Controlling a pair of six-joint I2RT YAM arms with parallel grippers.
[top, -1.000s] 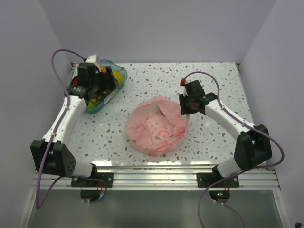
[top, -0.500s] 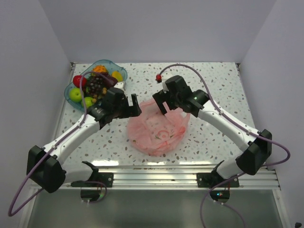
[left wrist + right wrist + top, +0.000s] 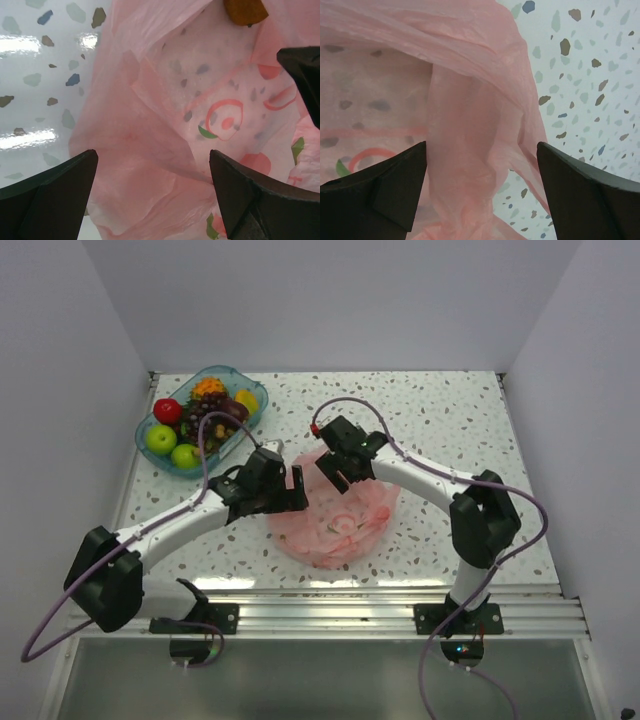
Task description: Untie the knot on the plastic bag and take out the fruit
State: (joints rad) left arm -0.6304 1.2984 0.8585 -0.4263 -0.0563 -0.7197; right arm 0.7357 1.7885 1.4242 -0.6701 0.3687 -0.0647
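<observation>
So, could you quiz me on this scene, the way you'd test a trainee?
1. True or false: the fruit lies in the tray.
2. The left end effector and the right end effector both hang over: A the tray, B the bag, C the fruit.
3. Fill in the gap: the left end effector's jaws are ____.

Key: 1 true; 2 B; 3 open.
</observation>
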